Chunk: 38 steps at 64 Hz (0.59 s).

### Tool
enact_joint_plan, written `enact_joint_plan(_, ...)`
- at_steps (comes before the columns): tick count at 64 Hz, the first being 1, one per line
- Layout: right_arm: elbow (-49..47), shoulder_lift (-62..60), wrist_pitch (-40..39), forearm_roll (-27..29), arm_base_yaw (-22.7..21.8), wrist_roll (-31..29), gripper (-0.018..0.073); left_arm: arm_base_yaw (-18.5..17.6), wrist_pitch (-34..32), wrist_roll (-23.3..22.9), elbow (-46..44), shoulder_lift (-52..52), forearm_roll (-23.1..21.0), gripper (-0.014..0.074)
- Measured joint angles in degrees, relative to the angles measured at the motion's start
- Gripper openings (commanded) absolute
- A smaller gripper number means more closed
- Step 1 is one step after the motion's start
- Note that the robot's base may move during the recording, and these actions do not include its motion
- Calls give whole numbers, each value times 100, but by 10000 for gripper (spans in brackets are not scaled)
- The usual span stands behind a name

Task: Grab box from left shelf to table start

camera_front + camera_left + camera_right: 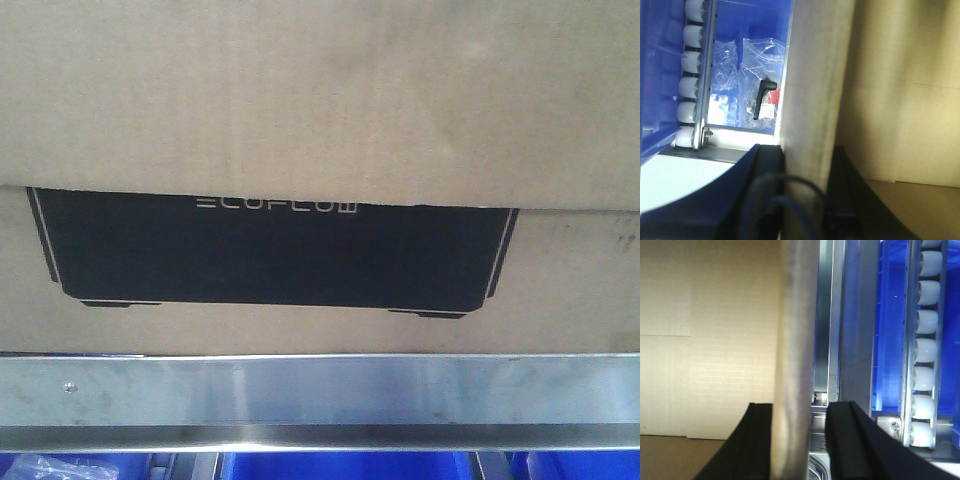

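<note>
Exterior front-facing view: ECOFLOW box (300, 100) sits on left shelf (320, 390), not yet lifted. Left hand (807, 150) clamps the box wall between its fingers. Right hand (799, 405) straddles the wall with a gap at one finger, so it is unclosed. Transfer to bench remains.

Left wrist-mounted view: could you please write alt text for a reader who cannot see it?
The left tool grips a cardboard wall of the box, one dark finger on each side. On the picture's left, a blue bin holds clear plastic bags and a small black handle, beside a column of white rollers.
</note>
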Motion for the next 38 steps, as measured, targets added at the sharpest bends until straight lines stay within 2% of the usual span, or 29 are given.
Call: enact_joint_plan(38,-263,-458,509,198,11,-11,22,9,31,10,80,-848,-74,-13)
